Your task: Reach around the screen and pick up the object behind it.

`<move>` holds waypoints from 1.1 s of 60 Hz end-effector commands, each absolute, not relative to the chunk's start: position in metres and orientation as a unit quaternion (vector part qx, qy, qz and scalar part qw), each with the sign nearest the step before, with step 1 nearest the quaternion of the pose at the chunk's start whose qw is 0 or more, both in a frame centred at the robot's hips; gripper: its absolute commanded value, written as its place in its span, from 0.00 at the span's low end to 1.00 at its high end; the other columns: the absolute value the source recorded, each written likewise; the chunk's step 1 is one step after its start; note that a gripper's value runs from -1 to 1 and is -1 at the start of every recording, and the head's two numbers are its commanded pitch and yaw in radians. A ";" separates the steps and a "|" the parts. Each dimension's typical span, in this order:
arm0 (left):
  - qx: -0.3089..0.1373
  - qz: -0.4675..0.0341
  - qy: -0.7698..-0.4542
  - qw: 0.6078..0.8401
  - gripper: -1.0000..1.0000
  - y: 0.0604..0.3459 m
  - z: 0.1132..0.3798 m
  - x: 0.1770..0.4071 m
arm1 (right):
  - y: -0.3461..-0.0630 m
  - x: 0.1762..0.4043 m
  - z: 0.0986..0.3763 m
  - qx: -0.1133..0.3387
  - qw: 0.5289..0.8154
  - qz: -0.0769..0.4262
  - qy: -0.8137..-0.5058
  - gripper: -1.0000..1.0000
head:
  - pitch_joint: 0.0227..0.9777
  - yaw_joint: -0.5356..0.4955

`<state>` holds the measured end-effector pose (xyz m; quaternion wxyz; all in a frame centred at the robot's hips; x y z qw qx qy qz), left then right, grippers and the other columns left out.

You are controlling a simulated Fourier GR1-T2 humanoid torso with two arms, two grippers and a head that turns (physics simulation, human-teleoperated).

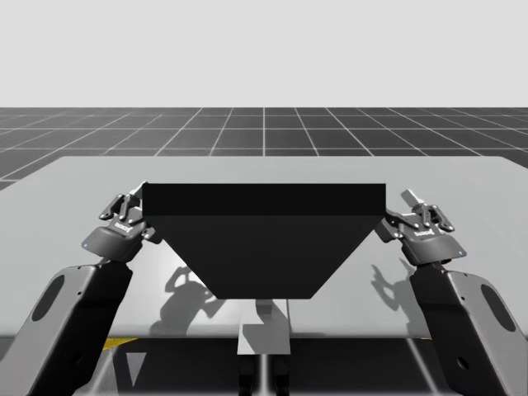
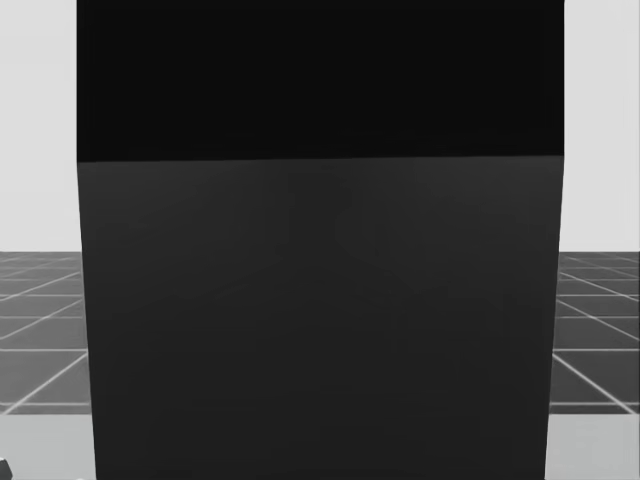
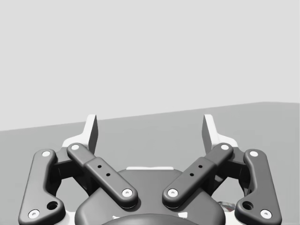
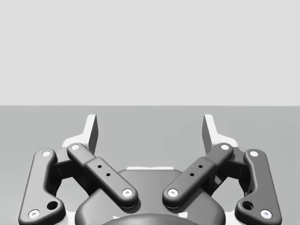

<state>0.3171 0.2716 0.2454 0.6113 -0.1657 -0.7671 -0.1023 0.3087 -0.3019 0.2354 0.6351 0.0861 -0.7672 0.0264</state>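
Black screen [image 1: 264, 239], high view: stands upright in the middle of the grey table [image 1: 82, 177], between my two arms, and hides whatever lies behind it.
Left gripper, high view: my left gripper [image 1: 132, 200] hangs just beside the screen's left edge, above the table.
Right gripper, high view: my right gripper [image 1: 415, 204] hangs just beside the screen's right edge.
Head view: the screen [image 2: 320, 300] stands straight ahead and blocks my sight of the object.
Left wrist view: the left gripper's [image 3: 150, 129] fingers [image 3: 91, 131] stand wide apart with nothing between them; grey table [image 3: 262, 117] lies ahead.
Right wrist view: the right gripper [image 4: 150, 129] is likewise spread and holds nothing; table [image 4: 262, 122] ahead.
Object: by the task it sits behind the screen, hidden from every camera but the left wrist's, which shows a small part of it low on the right, behind the gripper's linkage.
Handling: weight, stiffness and surface cannot be told. I judge it safest to bring a wrist camera around an edge first, then close gently across the object's narrowest sides.
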 end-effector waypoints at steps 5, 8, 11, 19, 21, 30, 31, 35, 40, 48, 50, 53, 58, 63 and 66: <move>-0.162 -0.111 -0.767 0.612 0.00 0.269 0.244 0.316 | -0.297 0.302 0.236 0.073 0.630 0.045 -0.771 0.00 | 0.10 0.52; -0.161 -0.112 -0.766 0.613 0.00 0.269 0.245 0.316 | -0.294 0.303 0.235 0.086 0.627 0.056 -0.772 0.00 | 0.10 0.52; -0.163 -0.115 -0.763 0.615 0.00 0.268 0.245 0.315 | -0.293 0.303 0.233 0.086 0.630 0.072 -0.768 0.00 | 0.10 0.52; -0.178 -0.135 -0.754 0.618 0.00 0.264 0.247 0.308 | -0.291 0.303 0.231 0.120 0.633 0.110 -0.757 0.00 | 0.10 0.52; -0.176 -0.148 -0.750 0.621 0.00 0.262 0.247 0.305 | -0.290 0.301 0.231 0.118 0.633 0.116 -0.757 0.00 | 0.10 0.52; -0.196 -0.188 -0.728 0.630 0.00 0.263 0.248 0.292 | -0.288 0.291 0.235 0.123 0.610 0.176 -0.763 0.00 | 0.11 0.52; -0.199 -0.188 -0.726 0.631 0.00 0.263 0.248 0.291 | -0.289 0.290 0.235 0.125 0.609 0.179 -0.763 0.00 | 0.11 0.52; -0.213 -0.197 -0.715 0.636 0.00 0.270 0.249 0.284 | -0.290 0.284 0.234 0.146 0.604 0.200 -0.758 0.00 | 0.11 0.52; -0.228 -0.203 -0.706 0.639 0.00 0.278 0.249 0.278 | -0.294 0.278 0.231 0.168 0.597 0.223 -0.752 0.00 | 0.11 0.52; -0.262 -0.219 -0.687 0.642 0.00 0.294 0.246 0.269 | -0.301 0.265 0.228 0.213 0.579 0.259 -0.744 0.00 | 0.12 0.52; -0.265 -0.222 -0.684 0.643 0.00 0.296 0.246 0.269 | -0.302 0.263 0.227 0.220 0.575 0.265 -0.742 0.00 | 0.12 0.52; -0.274 -0.232 -0.677 0.643 0.00 0.303 0.244 0.267 | -0.305 0.258 0.226 0.236 0.564 0.282 -0.739 0.00 | 0.12 0.52; -0.280 -0.247 -0.665 0.647 0.00 0.309 0.240 0.264 | -0.306 0.251 0.224 0.252 0.553 0.308 -0.732 0.00 | 0.13 0.52; -0.274 -0.268 -0.649 0.657 0.00 0.312 0.234 0.261 | -0.308 0.244 0.219 0.267 0.538 0.346 -0.721 0.00 | 0.13 0.52; -0.273 -0.283 -0.638 0.662 0.00 0.315 0.231 0.259 | -0.309 0.239 0.215 0.277 0.531 0.369 -0.711 0.00 | 0.13 0.52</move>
